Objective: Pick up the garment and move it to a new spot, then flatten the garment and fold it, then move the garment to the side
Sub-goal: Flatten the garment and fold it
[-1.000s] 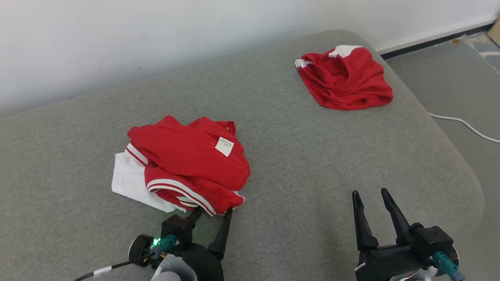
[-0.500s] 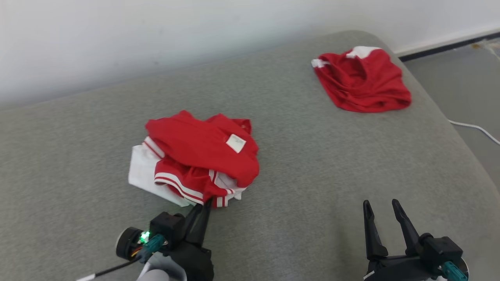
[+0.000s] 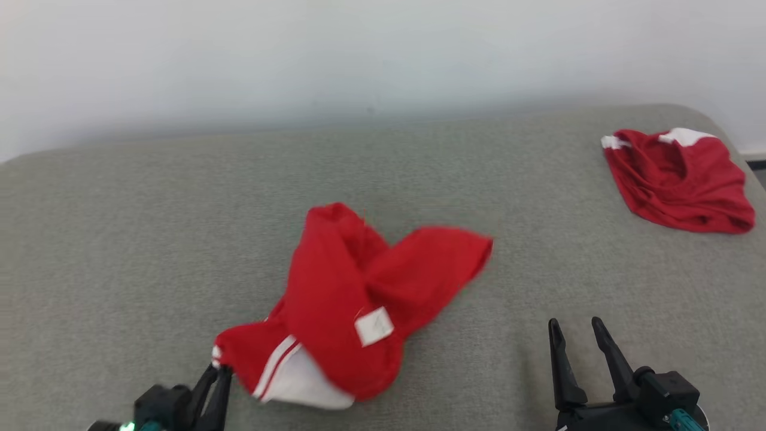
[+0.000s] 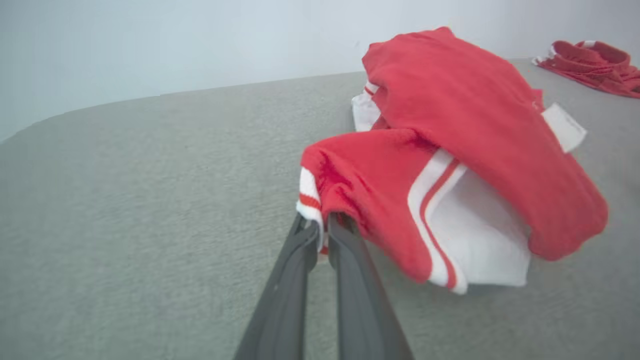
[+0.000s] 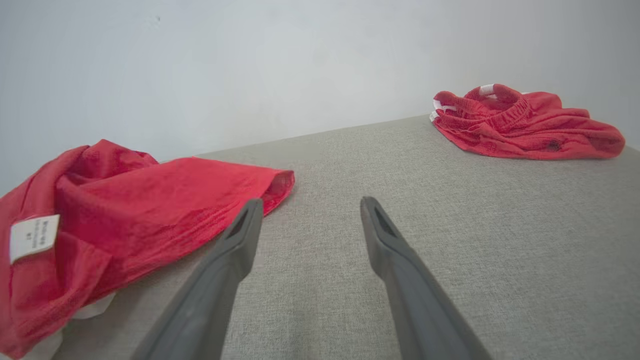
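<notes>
- The left gripper point(image 3: 216, 371), at 7 o'clock, was clamped on the striped hem of the red-and-white garment point(image 3: 353, 287).
- The garment lay mid-cushion, trailing toward 1 o'clock.
- The right gripper point(image 3: 573, 322), at 5 o'clock, stood spread and empty.
- The grey cushion point(image 3: 119, 239) bore a second red garment point(image 3: 676, 179) at 2 o'clock, with a white wall point(image 3: 359, 54) behind.

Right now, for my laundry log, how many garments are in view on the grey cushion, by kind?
Red-and-white striped garment, pinched by the left gripper: 1
Red garment with elastic waistband, lying apart at the far right: 1
Total: 2
</notes>
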